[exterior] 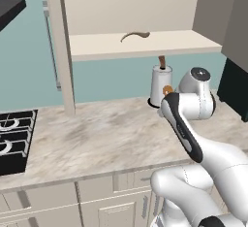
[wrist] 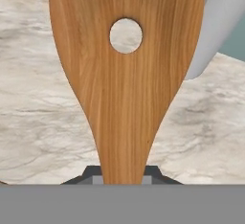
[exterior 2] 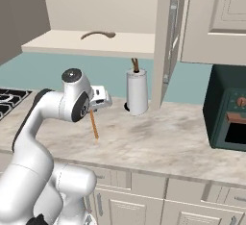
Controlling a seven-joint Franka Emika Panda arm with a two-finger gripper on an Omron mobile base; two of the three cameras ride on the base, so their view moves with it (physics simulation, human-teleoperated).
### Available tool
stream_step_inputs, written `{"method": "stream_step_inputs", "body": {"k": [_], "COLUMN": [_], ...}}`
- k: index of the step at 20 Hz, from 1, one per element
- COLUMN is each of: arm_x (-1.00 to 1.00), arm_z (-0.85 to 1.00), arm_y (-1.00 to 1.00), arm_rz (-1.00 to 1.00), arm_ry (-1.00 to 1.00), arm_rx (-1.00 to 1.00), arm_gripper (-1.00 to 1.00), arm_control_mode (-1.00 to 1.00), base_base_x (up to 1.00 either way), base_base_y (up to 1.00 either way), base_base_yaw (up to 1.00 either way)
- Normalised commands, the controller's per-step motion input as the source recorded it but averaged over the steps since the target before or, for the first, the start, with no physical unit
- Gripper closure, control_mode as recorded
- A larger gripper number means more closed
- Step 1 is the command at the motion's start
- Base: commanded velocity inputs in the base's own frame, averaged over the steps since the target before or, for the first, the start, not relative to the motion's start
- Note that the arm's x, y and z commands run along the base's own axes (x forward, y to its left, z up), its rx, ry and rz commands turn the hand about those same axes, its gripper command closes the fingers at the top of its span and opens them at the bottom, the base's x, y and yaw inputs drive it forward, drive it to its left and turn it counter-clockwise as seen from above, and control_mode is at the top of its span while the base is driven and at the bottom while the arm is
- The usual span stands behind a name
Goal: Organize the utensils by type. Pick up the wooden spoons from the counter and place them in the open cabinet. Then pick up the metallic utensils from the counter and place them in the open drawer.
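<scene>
Wooden spoon [wrist: 125,89] clamped between jaws

Base cameras flank counter [exterior: 106,138] — hand camera close.

A white canister [exterior: 160,86] with a brown handle sticking out stands by the teal wall [exterior: 29,61]. A black stove [exterior: 14,141] sits left, a dark oven [exterior 2: 228,113] right.

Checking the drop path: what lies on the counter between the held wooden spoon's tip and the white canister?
Bare counter between wooden spoon and white canister, per right base view.
</scene>
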Motion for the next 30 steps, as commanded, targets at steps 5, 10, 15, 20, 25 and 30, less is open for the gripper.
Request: {"method": "stream_step_inputs", "body": {"k": [5,10,15,20,25,30], "arm_x": [0.06,0.09,-0.14,-0.28,-0.12,0.00], "arm_z": [0.06,0.30,0.67,0.91,0.99,0.83], "arm_y": [0.00,0.01,0.00,0.00,0.03,0.04], "arm_rz": [0.00,0.00,0.00,0.00,0.00,0.04], "arm_ry": [-0.05,-0.15,-0.20,-0.05,0.00,0.00], "arm_rx": [0.02,0.04,0.03,-0.09,-0.35,-0.35], "arm_gripper": [1.00,1.00,1.00,1.00,1.00,1.00], "arm_control_mode": [-1.00,-1.00,-1.00,-1.00,-1.00,-1.00], "base_base_x": [0.11,0.00,0.00,0.00,0.00,0.00], "base_base_y": [0.02,0.00,0.00,0.00,0.00,0.00], "base_base_yaw": [0.00,0.00,0.00,0.00,0.00,0.00]}}
